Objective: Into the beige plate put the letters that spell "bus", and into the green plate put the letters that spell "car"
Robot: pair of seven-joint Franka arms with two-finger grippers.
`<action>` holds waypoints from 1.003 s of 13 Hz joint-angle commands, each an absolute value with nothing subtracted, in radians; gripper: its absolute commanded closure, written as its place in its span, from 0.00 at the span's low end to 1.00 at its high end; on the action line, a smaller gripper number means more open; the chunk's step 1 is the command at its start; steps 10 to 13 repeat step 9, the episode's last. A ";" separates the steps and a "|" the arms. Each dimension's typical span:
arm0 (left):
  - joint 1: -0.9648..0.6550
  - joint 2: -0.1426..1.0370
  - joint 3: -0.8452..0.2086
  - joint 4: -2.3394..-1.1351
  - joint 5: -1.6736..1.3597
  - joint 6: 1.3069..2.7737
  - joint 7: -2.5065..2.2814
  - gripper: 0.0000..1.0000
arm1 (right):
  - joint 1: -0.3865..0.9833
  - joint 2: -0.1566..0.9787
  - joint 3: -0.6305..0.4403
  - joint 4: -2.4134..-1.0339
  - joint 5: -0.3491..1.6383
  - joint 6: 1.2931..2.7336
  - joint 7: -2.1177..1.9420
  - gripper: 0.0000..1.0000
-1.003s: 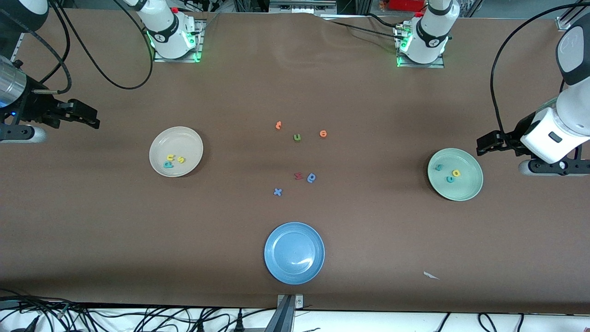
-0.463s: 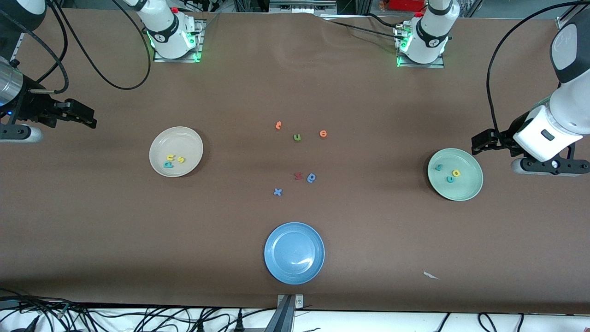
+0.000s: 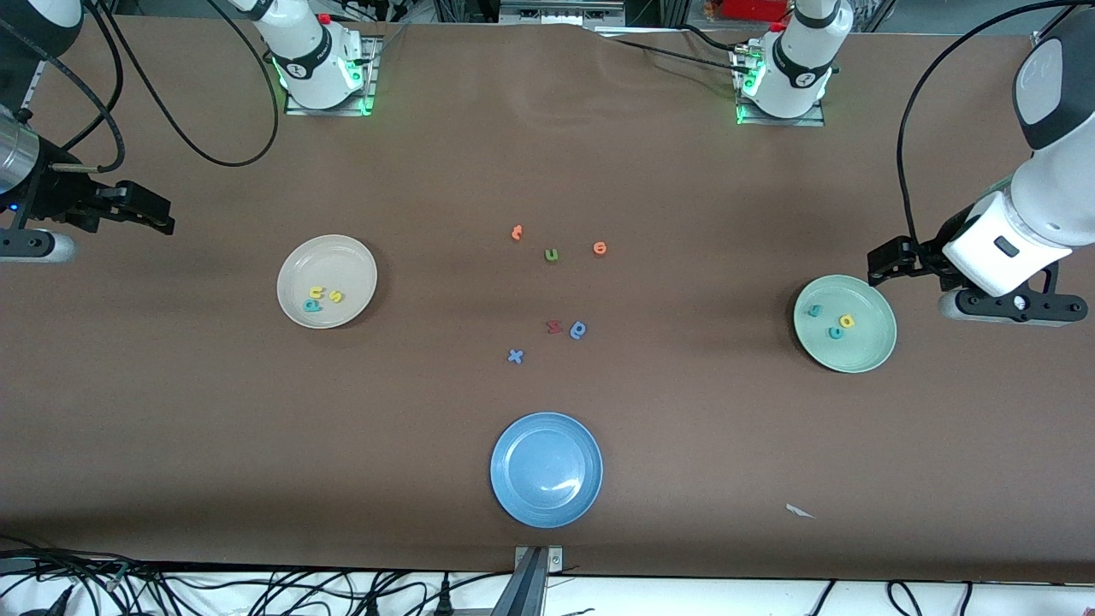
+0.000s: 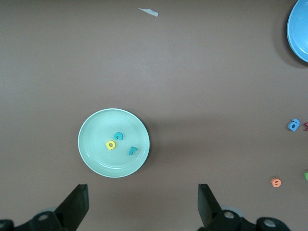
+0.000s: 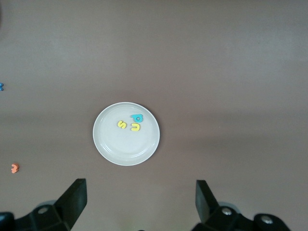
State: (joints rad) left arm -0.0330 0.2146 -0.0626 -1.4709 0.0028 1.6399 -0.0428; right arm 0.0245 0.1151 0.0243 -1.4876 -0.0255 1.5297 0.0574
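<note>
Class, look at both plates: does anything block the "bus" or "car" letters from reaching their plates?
Nothing visible does. The "bus" letters already lie in the beige plate, and the "car" letters already lie in the green plate. The left hand and right hand, both open, hold nothing.

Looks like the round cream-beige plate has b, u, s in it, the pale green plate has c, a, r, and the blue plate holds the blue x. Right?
Not quite: the round blue plate holds nothing. The small blue foam x lies on the brown table, farther from the front camera than that plate, as the front view shows. The cream-beige plate and the pale green plate hold what you said.
</note>
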 commanded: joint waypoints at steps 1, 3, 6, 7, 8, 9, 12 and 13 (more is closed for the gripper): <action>-0.034 0.207 -0.078 -1.460 0.000 1.637 -0.020 0.00 | 0.034 0.112 0.026 -1.440 -0.043 1.503 0.046 0.00; -0.035 0.207 -0.078 -1.460 0.002 1.638 -0.020 0.00 | 0.034 0.112 0.023 -1.440 -0.038 1.505 0.043 0.00; -0.035 0.207 -0.078 -1.460 0.002 1.638 -0.020 0.00 | 0.034 0.115 0.025 -1.440 -0.029 1.508 0.046 0.00; -0.035 0.207 -0.078 -1.460 0.005 1.638 -0.020 0.00 | 0.034 0.115 0.025 -1.440 -0.029 1.509 0.046 0.00; -0.035 0.207 -0.078 -1.460 0.018 1.638 -0.020 0.00 | 0.034 0.115 0.025 -1.440 -0.029 1.511 0.046 0.00; -0.037 0.207 -0.083 -1.460 0.056 1.638 -0.020 0.00 | 0.034 0.115 0.025 -1.440 -0.029 1.506 0.046 0.00; -0.037 0.207 -0.083 -1.460 0.056 1.638 -0.020 0.00 | 0.034 0.115 0.025 -1.440 -0.029 1.506 0.046 0.00; -0.037 0.207 -0.083 -1.460 0.056 1.638 -0.020 0.00 | 0.034 0.115 0.025 -1.440 -0.029 1.506 0.046 0.00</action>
